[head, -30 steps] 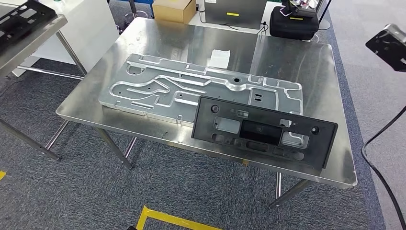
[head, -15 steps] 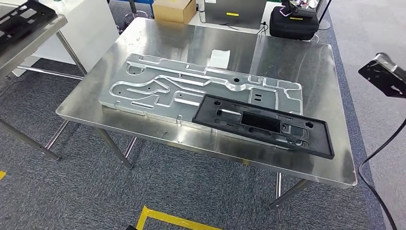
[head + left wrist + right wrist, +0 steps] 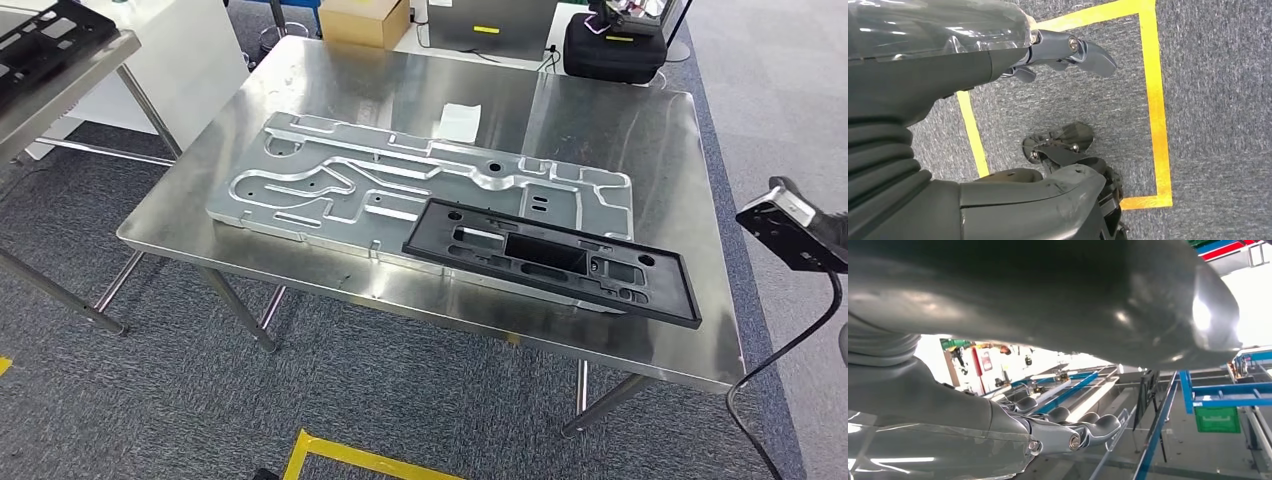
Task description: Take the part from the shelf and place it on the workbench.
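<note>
Black plastic frame (image 3: 552, 262) lies flat on the steel workbench (image 3: 330, 90), its far long edge overlapping the grey metal plate (image 3: 330, 185), its near edge close to the table rim at about 5 o'clock of the tabletop. A second ago it stood tilted up on edge; half a second ago it was nearly down; now fully settled. Judged: placement done, part released. The dark block at 3 o'clock, probably the right arm's wrist unit (image 3: 790, 228), has dropped lower and slightly inward across the three frames, so the arm is coming down. White paper slip (image 3: 460, 120) at 12 o'clock of the plate, unmoved.

Left wrist view: left hand (image 3: 1068, 50) hangs over grey carpet and yellow floor tape (image 3: 1154, 100); fingers loosely extended, holding nothing.

Right wrist view: right hand (image 3: 1063, 427) points toward blue racking (image 3: 1168, 405); fingers gently curled, apart, nothing in them.
</note>
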Tool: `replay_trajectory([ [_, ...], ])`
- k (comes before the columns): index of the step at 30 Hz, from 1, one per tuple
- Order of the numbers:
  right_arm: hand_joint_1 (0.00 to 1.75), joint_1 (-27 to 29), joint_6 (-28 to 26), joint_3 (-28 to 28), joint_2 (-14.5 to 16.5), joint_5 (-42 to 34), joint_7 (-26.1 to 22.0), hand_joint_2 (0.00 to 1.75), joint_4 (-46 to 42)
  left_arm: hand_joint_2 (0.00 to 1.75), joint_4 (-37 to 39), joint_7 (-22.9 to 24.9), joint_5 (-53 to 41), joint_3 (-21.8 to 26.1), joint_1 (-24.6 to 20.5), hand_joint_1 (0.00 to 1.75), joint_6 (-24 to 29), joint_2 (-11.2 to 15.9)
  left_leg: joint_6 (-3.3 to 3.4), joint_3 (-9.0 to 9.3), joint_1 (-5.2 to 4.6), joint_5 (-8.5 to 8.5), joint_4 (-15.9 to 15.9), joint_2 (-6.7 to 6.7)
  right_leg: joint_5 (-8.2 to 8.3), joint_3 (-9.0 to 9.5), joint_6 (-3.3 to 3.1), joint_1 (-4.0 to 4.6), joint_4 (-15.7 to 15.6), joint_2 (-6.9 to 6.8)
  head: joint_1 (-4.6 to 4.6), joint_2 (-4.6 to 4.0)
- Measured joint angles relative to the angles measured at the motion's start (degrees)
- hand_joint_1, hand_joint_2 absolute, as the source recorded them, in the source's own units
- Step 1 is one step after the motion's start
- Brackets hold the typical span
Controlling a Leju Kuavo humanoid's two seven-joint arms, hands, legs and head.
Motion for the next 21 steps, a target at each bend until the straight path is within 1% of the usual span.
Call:
replay_trajectory([
  [3, 0.00, 2.67, -0.57, -1.84, 0.21, -1.15, -0.91, 0.00, -2.19, 0.00, 0.00, 0.00, 0.18, 0.11, 0.13, 0.00, -0.16, 0.09, 0.19, -0.12, -0.02, -0.11, 0.27, 0.00, 0.03, 0.00, 0.16, -0.04, -0.01, -0.02, -0.01, 0.00],
  [7, 0.00, 5.81, -1.51, -4.34, 0.49, -3.25, -2.30, 0.00, -5.11, 0.00, 0.00, -0.15, 0.61, 0.21, 0.41, 0.00, -0.49, 0.13, 0.61, -0.38, -0.08, -0.24, 0.75, 0.00, 0.21, 0.01, 0.71, -0.16, -0.12, 0.00, 0.01, 0.00],
  [9, 0.00, 7.08, -1.73, -5.44, 0.50, -3.83, -2.70, 0.00, -6.50, 0.00, 0.00, -0.28, 0.87, 0.25, 0.45, 0.00, -0.56, 0.11, 1.19, -0.18, 0.07, 0.34, 0.17, 0.06, 0.43, 0.16, 1.23, -0.13, -0.44, 0.08, 0.01, 0.00],
  [10, 0.00, 7.74, -1.88, -6.03, 0.49, -4.17, -2.94, 0.00, -7.17, 0.00, 0.00, -0.33, 0.92, 0.26, 0.45, 0.00, -0.60, 0.08, 1.56, 0.03, 0.22, 0.88, -0.46, 0.14, 0.16, 0.10, 1.42, -0.05, -0.27, 0.07, 0.04, 0.00],
  [11, 0.00, 8.43, -2.15, -6.66, 0.49, -4.63, -3.35, 0.00, -7.86, 0.00, 0.00, -0.37, 0.94, 0.27, 0.42, 0.00, -0.63, 0.04, 1.95, 0.17, 0.39, 1.41, -1.13, 0.24, -0.76, -0.41, 1.51, 0.04, 0.80, 0.03, 0.11, 0.00],
  [12, 0.00, 9.33, -2.55, -7.34, 0.52, -5.24, -3.90, 0.00, -8.59, 0.00, 0.00, -0.39, 0.95, 0.28, 0.42, 0.00, -0.65, 0.01, 2.25, 0.20, 0.53, 1.82, -1.62, 0.31, -2.32, -1.52, 1.52, 0.11, 3.17, -0.02, 0.19, 0.00],
  [14, 0.00, 11.90, -3.42, -8.99, 0.83, -6.62, -5.34, 0.00, -10.48, 0.00, 0.00, -0.42, 1.00, 0.28, 0.53, 0.00, -0.71, 0.01, 2.54, -0.09, 0.41, 2.07, -1.71, 0.34, -5.56, -4.83, 1.58, 0.17, 10.13, -0.10, 0.26, -0.01],
  [15, 0.00, 13.47, -3.68, -9.81, 1.14, -7.12, -6.01, 0.00, -11.52, 0.00, 0.00, -0.42, 1.03, 0.28, 0.64, 0.00, -0.73, 0.02, 2.55, -0.21, 0.36, 2.06, -1.59, 0.32, -6.17, -6.21, 1.67, 0.12, 12.91, -0.11, 0.26, -0.02],
  [16, 0.00, 14.90, -3.79, -10.57, 1.55, -7.47, -6.59, 0.00, -12.53, 0.00, 0.00, -0.42, 1.07, 0.28, 0.72, 0.00, -0.78, 0.02, 2.52, -0.30, 0.34, 1.99, -1.42, 0.30, -5.65, -6.79, 1.75, 0.05, 13.90, -0.15, 0.25, -0.01],
  [17, 0.00, 16.14, -3.79, -11.19, 1.98, -7.66, -7.01, 0.00, -13.40, 0.00, 0.00, -0.42, 1.10, 0.28, 0.76, 0.00, -0.84, 0.02, 2.44, -0.39, 0.36, 1.85, -1.15, 0.28, -4.06, -6.37, 1.83, -0.04, 12.75, -0.22, 0.25, -0.01],
  [18, 0.00, 17.18, -3.79, -11.72, 2.38, -7.79, -7.32, 0.00, -14.18, 0.00, 0.00, -0.42, 1.12, 0.28, 0.76, 0.00, -0.92, 0.01, 2.27, -0.47, 0.39, 1.61, -0.78, 0.28, -1.87, -5.02, 1.87, -0.14, 9.76, -0.32, 0.26, 0.00],
  [19, 0.00, 18.11, -3.81, -12.20, 2.76, -7.94, -7.59, 0.00, -14.85, 0.00, 0.00, -0.42, 1.12, 0.28, 0.73, 0.00, -1.02, 0.00, 2.03, -0.60, 0.40, 1.32, -0.40, 0.27, -0.39, -3.35, 1.81, -0.17, 6.42, -0.41, 0.25, 0.00],
  [20, 0.00, 19.07, -3.85, -12.66, 3.09, -8.12, -7.85, 0.00, -15.48, 0.00, 0.00, -0.42, 1.12, 0.28, 0.70, 0.00, -1.12, -0.02, 1.73, -0.85, 0.38, 1.03, 0.04, 0.24, 0.64, -1.93, 1.59, -0.02, 3.58, -0.44, 0.24, 0.00],
  [21, 0.00, 20.11, -3.93, -13.10, 3.37, -8.41, -8.14, 0.00, -16.06, 0.00, 0.00, -0.43, 1.12, 0.28, 0.68, 0.00, -1.21, -0.03, 1.40, -1.06, 0.32, 0.81, 0.39, 0.22, 0.89, -1.12, 1.25, 0.13, 1.91, -0.46, 0.22, 0.00],
])
